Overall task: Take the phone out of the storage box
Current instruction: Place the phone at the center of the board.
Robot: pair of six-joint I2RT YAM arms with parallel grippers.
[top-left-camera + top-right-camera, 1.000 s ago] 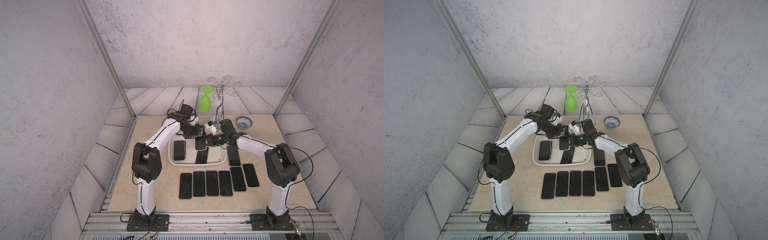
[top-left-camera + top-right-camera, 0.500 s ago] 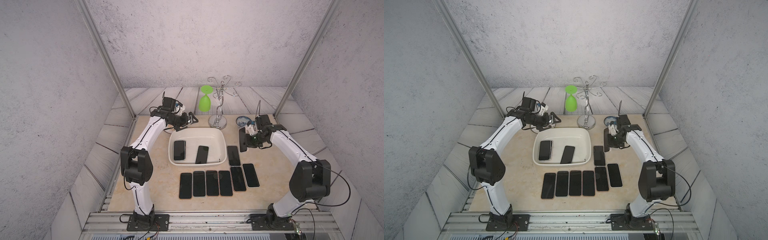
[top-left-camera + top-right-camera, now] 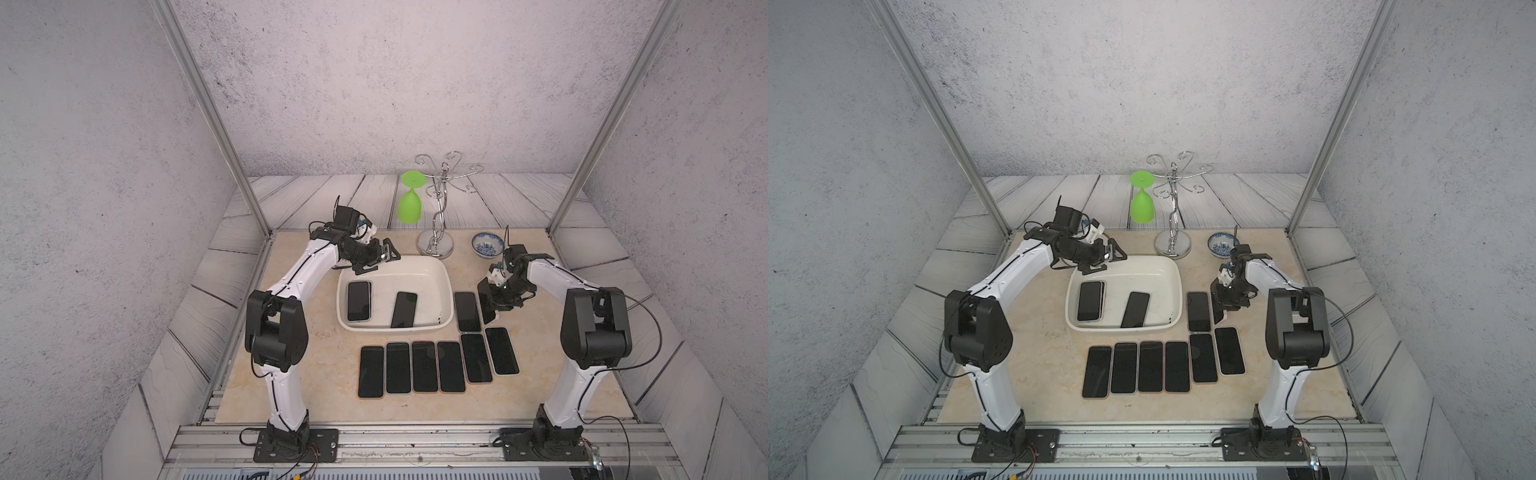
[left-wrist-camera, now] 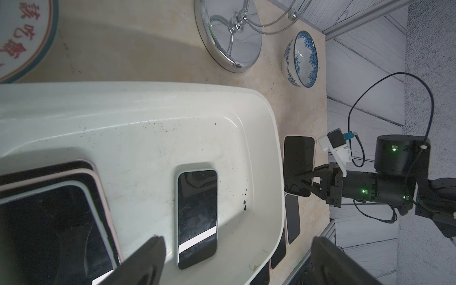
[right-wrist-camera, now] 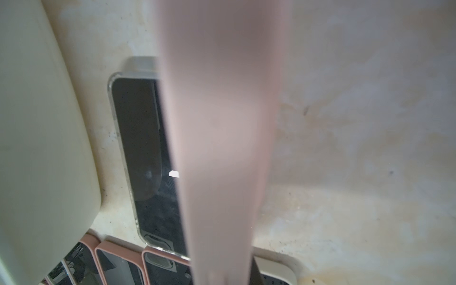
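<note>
The white storage box (image 3: 415,266) (image 3: 1142,270) sits mid-table. It holds a stack of phones (image 3: 359,301) at its left and one phone (image 3: 404,309) leaning near its front wall. My left gripper (image 3: 380,257) (image 4: 234,249) hovers open and empty over the box's far left corner. My right gripper (image 3: 488,305) (image 3: 1222,305) is outside the box on its right. It is shut on a pink-cased phone (image 5: 217,123) (image 4: 298,165), held on edge just above the table beside a lying phone (image 3: 467,311).
Several phones (image 3: 424,365) lie in a row in front of the box. A chrome rack (image 3: 436,245) with a hanging green goblet (image 3: 409,205) and a blue-patterned bowl (image 3: 487,244) stand behind. A patterned plate (image 4: 19,37) lies near the box's far left.
The two grippers were together over the box; they have parted. The right one carried the phone out to the right and lowered it. The left one drew back to the far left corner.
</note>
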